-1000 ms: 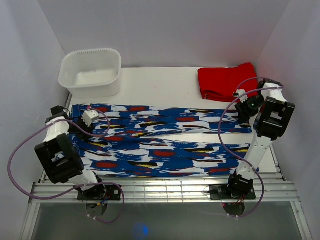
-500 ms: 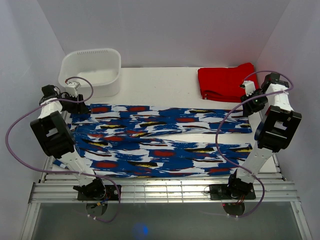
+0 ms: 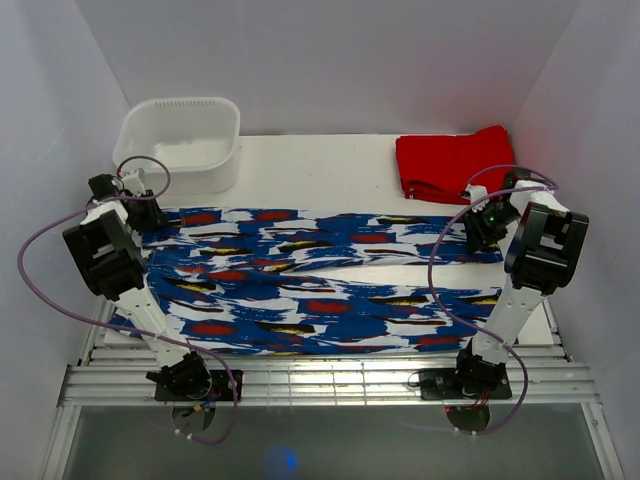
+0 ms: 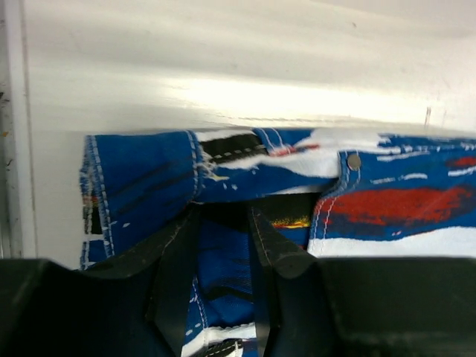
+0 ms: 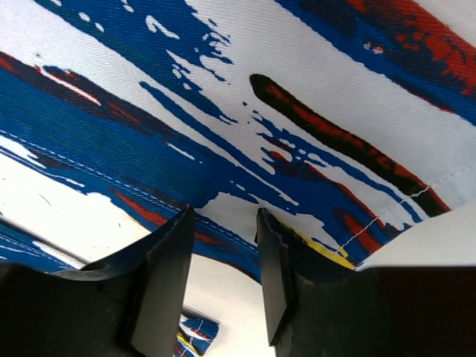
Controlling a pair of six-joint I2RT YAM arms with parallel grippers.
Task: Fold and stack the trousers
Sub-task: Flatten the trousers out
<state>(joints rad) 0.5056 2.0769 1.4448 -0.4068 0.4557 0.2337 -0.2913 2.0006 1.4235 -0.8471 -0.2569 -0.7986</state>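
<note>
1. Sitting at the waist end of the trousers [image 4: 141,178], the left tool [image 4: 223,216] has its two black fingers [image 4: 175,275] partly apart. Blue printed cloth fills the gap between them. I cannot tell whether that cloth is pinched or merely lies under the tips.
2. Near that tool, on its right in the wrist view, a small metal stud [image 4: 354,160] sits on a stitched seam above a red patch. Beyond the waist edge lies the bare white surface [image 4: 223,74].
3. The right tool [image 5: 224,216] also has its fingers partly apart, with the tips at the printed cloth of a trouser leg. White shows through the gap, and nothing is seen clamped there.
4. From above, the trousers lie flat, spread lengthwise across the surface with the waist at the left and both legs running to the right. A narrow wedge of bare white separates the legs toward the hems. The left tool is at the far-left corner of the waist, and the right tool is at the hem of the far leg.
5. A white tub [image 3: 180,145] stands in the far-left corner, just beyond the waist end.
6. A red folded garment [image 3: 455,165] lies in the far-right corner, apart from the trousers and near the right tool.
</note>
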